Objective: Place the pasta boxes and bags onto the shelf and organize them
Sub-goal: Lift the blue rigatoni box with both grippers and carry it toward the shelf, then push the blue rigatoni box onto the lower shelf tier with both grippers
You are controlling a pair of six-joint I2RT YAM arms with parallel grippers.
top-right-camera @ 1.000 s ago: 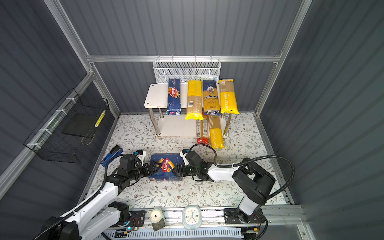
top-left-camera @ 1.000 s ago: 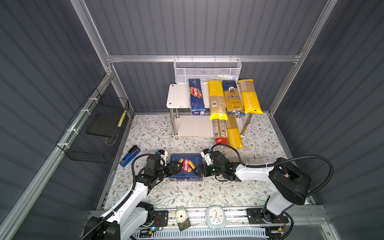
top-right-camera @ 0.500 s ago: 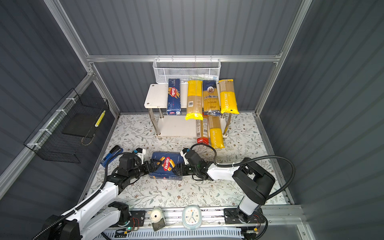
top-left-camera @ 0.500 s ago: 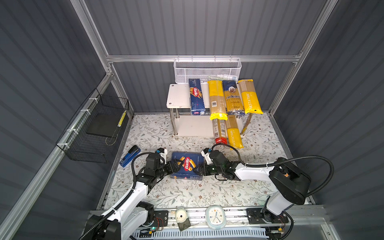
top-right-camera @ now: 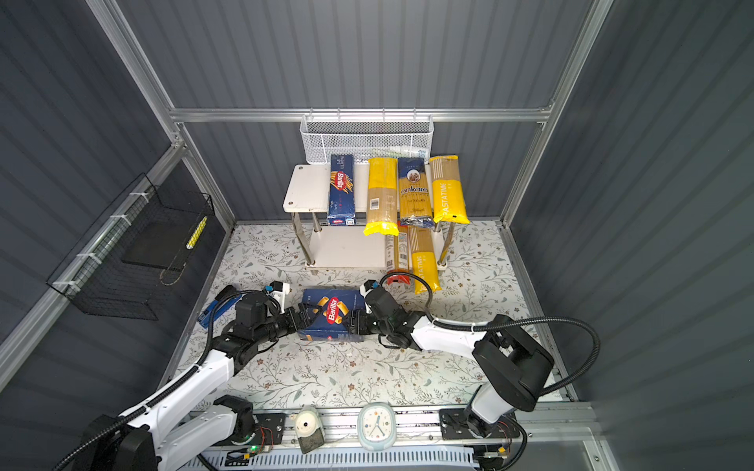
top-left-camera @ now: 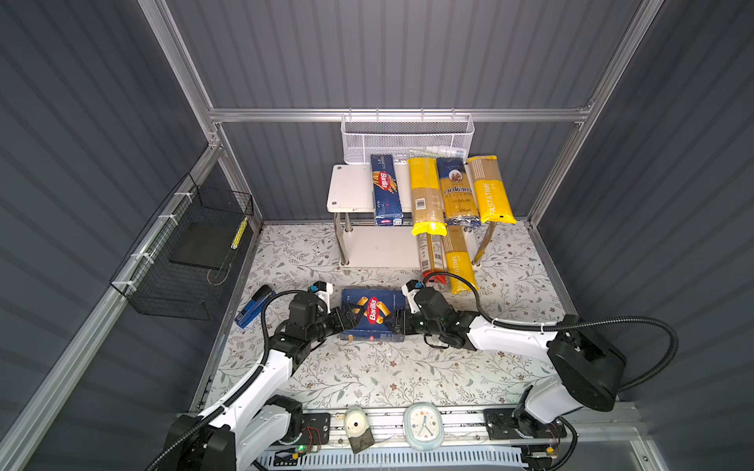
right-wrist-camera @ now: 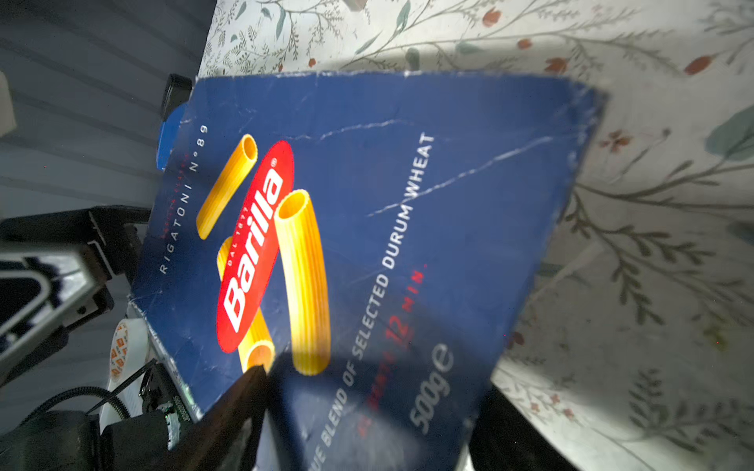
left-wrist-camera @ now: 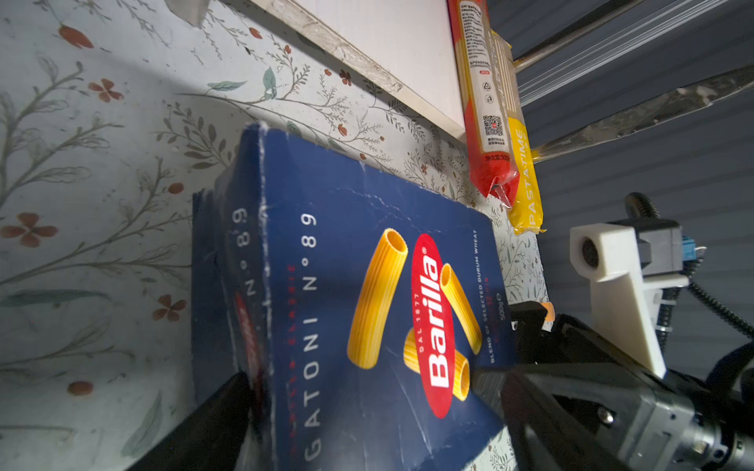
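The left pincer (top-left-camera: 346, 319) and right pincer (top-left-camera: 402, 320) each pinch one short end of the rigatoni box (top-left-camera: 373, 314), which spans the gap between them. Ahead of both, open floral mat (top-left-camera: 367, 379) runs to the shelf (top-left-camera: 351, 191). The red bag (top-left-camera: 434, 277) and a PASTATIME bag (top-left-camera: 463, 273) overhang its lower board just beyond the right pincer. A blue stapler (top-left-camera: 255, 312) lies near, to the left of the left pincer.
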